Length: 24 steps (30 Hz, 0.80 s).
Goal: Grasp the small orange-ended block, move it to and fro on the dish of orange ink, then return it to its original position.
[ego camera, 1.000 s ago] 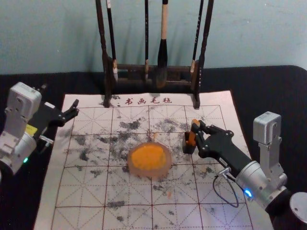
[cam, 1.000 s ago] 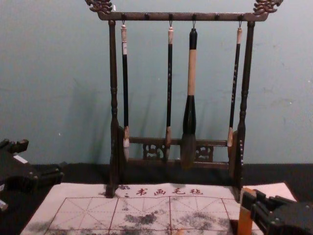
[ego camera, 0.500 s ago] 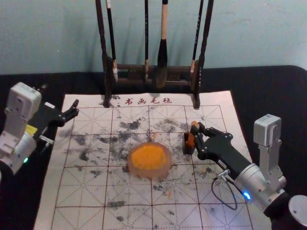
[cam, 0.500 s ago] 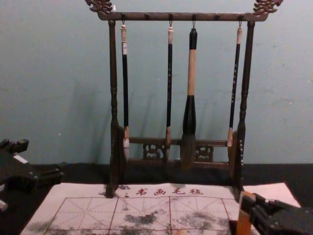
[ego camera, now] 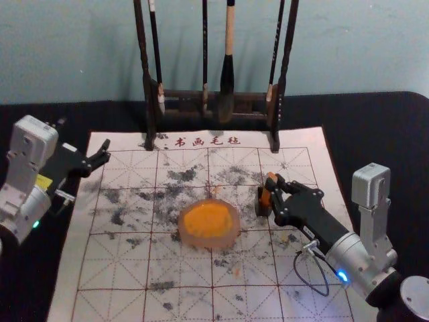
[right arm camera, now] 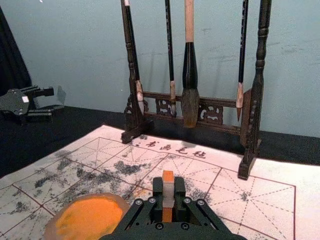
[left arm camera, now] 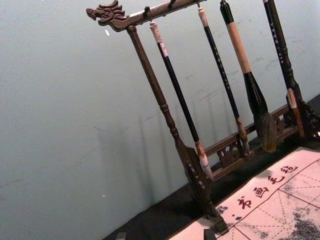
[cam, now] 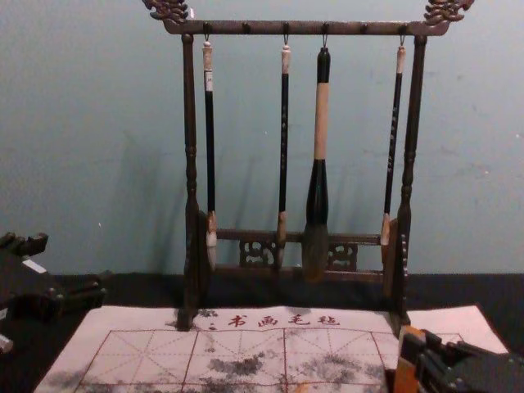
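Observation:
My right gripper (ego camera: 273, 192) is shut on the orange-ended block (ego camera: 266, 197), just right of the ink dish (ego camera: 233, 234). A small dark object or shadow (ego camera: 259, 204) lies beside the block's lower part. In the right wrist view, the block (right arm camera: 168, 188) stands upright between the fingertips of my right gripper (right arm camera: 168, 194), pale in the middle with orange above and below; its lowest end is hidden. Orange ink (right arm camera: 95, 218) fills the dish nearby. My left gripper (ego camera: 101, 155) is parked open at the left with nothing in it; its fingertips edge into the left wrist view.
A dark wooden rack (ego camera: 181, 95) with several hanging brushes stands at the back of the mat, and the large brush (cam: 318, 201) hangs low. The gridded white mat (ego camera: 114, 265) with black ink stains lies under the dish, on a black cloth (ego camera: 402, 141).
My right gripper has shifted slightly left and down with the block in it; the block's top sits lower in the chest view. The left arm and the dish have stayed put.

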### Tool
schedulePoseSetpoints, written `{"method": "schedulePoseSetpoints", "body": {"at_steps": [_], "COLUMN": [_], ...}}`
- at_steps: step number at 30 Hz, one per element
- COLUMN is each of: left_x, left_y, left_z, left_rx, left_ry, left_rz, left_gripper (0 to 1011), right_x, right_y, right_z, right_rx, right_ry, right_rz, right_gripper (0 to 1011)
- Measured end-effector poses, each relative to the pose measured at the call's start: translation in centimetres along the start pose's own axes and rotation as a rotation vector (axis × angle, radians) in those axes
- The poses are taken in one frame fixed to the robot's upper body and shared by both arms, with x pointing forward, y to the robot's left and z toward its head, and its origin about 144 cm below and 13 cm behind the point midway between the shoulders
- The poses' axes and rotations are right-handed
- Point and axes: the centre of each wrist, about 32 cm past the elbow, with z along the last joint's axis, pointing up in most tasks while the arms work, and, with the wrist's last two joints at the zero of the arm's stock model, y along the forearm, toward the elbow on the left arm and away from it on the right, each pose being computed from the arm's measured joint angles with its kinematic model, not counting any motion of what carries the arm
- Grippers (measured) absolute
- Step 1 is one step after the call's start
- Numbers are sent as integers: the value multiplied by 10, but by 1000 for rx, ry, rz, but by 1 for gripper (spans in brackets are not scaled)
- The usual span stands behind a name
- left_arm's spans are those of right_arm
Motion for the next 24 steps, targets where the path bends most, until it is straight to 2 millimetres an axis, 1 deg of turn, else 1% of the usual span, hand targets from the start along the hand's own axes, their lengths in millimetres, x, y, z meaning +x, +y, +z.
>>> {"method": "schedulePoseSetpoints", "body": {"at_steps": [22,24], "left_x": [0,0], "left_y": [0,0], "left_z": [0,0], "left_rx": [0,0], "left_ry": [0,0], "left_rz": [0,0], "left_gripper": [1001,1001], "right_x": [1,1], "right_y": [2,2], "right_z": [0,0], "right_rx": [8,8], "right_ry": [-8,-9], "right_rz": [-6,-5], "right_gripper": [139,171]}}
